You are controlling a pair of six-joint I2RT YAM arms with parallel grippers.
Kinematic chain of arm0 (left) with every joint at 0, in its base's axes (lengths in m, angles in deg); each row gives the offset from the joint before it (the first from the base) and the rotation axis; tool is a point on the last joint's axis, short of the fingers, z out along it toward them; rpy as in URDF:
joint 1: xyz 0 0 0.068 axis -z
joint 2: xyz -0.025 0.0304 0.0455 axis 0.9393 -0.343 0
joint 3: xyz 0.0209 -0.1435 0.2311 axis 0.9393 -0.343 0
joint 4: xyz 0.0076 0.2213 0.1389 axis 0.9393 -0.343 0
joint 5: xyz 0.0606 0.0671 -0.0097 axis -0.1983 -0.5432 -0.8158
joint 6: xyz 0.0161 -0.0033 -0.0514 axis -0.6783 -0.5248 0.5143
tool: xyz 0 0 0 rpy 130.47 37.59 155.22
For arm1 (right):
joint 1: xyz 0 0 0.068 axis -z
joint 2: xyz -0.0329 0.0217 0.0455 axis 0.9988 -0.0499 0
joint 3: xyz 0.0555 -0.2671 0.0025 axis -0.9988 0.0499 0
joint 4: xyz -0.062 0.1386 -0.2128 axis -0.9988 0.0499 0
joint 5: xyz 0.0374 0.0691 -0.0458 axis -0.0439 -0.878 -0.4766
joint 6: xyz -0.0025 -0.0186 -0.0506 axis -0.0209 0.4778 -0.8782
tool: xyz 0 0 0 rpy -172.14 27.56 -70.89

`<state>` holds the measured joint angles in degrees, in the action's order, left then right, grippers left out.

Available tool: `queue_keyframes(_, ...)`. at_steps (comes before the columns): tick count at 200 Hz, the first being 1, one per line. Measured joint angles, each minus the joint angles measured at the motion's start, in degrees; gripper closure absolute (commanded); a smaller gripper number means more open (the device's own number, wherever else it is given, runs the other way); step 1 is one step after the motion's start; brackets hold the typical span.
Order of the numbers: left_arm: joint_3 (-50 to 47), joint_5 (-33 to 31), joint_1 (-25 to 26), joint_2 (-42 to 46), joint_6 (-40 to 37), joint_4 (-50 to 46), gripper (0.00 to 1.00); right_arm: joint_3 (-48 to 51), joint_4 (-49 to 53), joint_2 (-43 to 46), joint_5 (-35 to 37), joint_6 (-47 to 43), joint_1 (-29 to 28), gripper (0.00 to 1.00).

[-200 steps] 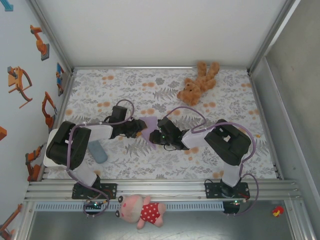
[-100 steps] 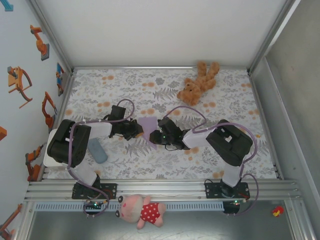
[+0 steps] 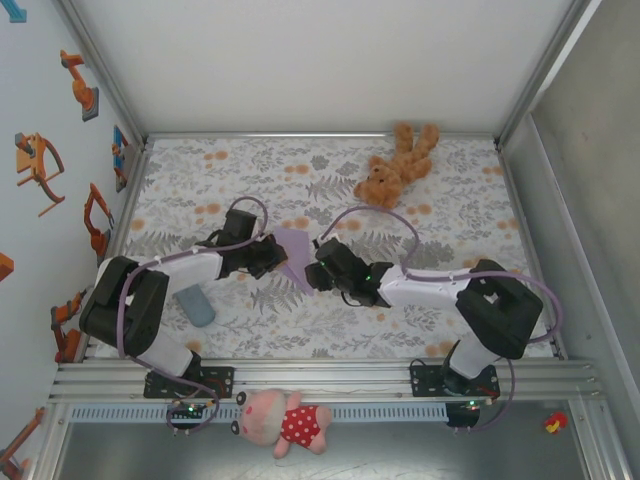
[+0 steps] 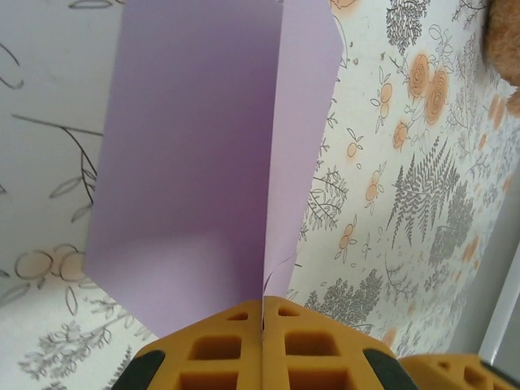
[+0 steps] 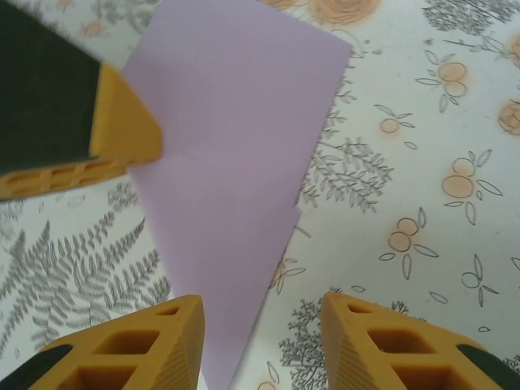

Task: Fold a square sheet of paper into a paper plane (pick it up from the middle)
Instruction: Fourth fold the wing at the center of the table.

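My left gripper (image 4: 262, 315) has just pinched shut on the creased square sheet of paper (image 4: 195, 162) above mid-tabletop (image 3: 450, 190), while my right gripper (image 5: 262, 321) has opened and let go, so I judge the handover done.

Smooth matt paper sheet (image 4: 195, 154); plush teddy bear (image 3: 392, 172).

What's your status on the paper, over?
Left hand shut on creased paper. Right hand open, paper end between its fingers, ungripped. Nothing in the way: bear and pad sit clear.
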<state>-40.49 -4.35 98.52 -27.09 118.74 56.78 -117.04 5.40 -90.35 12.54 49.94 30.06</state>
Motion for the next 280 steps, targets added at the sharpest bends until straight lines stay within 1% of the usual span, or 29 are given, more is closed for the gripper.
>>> queue_keyframes(33, 0.0, -4.3, 2.1, 0.5, 3.9, -1.2, 0.96, 0.6, -2.6, -0.3, 3.1, -7.8, -4.7, 0.57)
queue_keyframes(66, 0.0, -6.5, 2.9, 0.5, 7.5, -1.4, 0.96, 0.5, -4.7, -3.9, 3.2, -10.9, -5.7, 0.59)
queue_keyframes(91, 0.0, -6.8, 3.0, 0.5, 9.5, -1.4, 0.96, 0.4, -6.3, -7.7, 3.3, -11.3, -5.7, 0.61)
queue_keyframes(117, 0.0, -6.4, 3.0, 0.5, 11.2, -1.1, 0.96, 0.4, -7.9, -9.9, 3.9, -11.3, -5.7, 0.62)
queue_keyframes(157, 0.0, -5.2, 3.0, 0.2, 12.6, -0.7, 0.95, -0.3, -10.6, -11.2, 5.6, -11.6, -5.7, 0.66)
queue_keyframes(176, 0.0, -5.0, 3.0, 0.2, 12.8, -0.7, 0.95, -0.8, -11.4, -11.9, 6.2, -11.9, -5.7, 0.71)
queue_keyframes(249, 0.0, -4.9, 3.0, 0.3, 12.9, -0.9, 0.93, -1.5, -11.4, -12.8, 7.9, -12.1, -5.7, 0.74)
queue_keyframes(280, 0.0, -4.9, 3.0, 0.4, 12.9, -1.5, 0.9, -1.5, -11.4, -12.8, 8.1, -12.2, -5.7, 0.86)
